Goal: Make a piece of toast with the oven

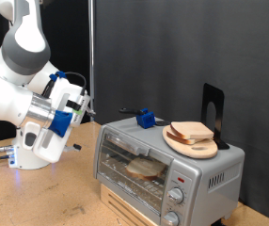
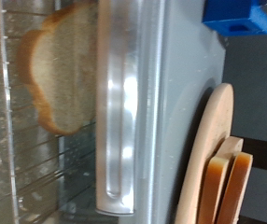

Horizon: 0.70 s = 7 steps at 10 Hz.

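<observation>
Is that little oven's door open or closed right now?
Closed, it seems: the oven has its glass door upright against the front, a slice of bread visible behind it on the rack. The gripper hangs nearby, touching nothing.

You won't find any readable text, label, brand, number or sign here. The oven (image 1: pixel 163 160) has two knobs (image 1: pixel 175 196) on its front panel, but any markings around them are too small and blurred for you to make out in either view.
</observation>
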Tool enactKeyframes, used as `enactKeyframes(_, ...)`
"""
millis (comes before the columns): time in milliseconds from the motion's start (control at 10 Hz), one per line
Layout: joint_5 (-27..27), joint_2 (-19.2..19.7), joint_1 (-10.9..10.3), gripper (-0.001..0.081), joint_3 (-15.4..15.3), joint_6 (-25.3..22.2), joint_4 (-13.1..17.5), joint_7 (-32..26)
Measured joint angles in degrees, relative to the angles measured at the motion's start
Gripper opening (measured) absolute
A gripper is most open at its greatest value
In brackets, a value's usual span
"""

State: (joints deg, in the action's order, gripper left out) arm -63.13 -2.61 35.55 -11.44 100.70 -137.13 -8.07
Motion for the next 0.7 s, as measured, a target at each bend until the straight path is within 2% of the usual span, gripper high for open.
enactKeyframes(200,0.19,5.12,-0.37,0.0800,-1.48,0.52,4.49,-0.17)
enactKeyframes(400,-1.28,9.47,-0.91,0.0800,-2.69,3.37,8.39,1.43)
enactKeyframes(600,-6.04,12.43,-1.96,0.0800,-3.73,10.61,10.48,2.92)
enactKeyframes(700,-5.44,12.43,-1.87,0.0800,-3.68,9.65,10.48,2.71)
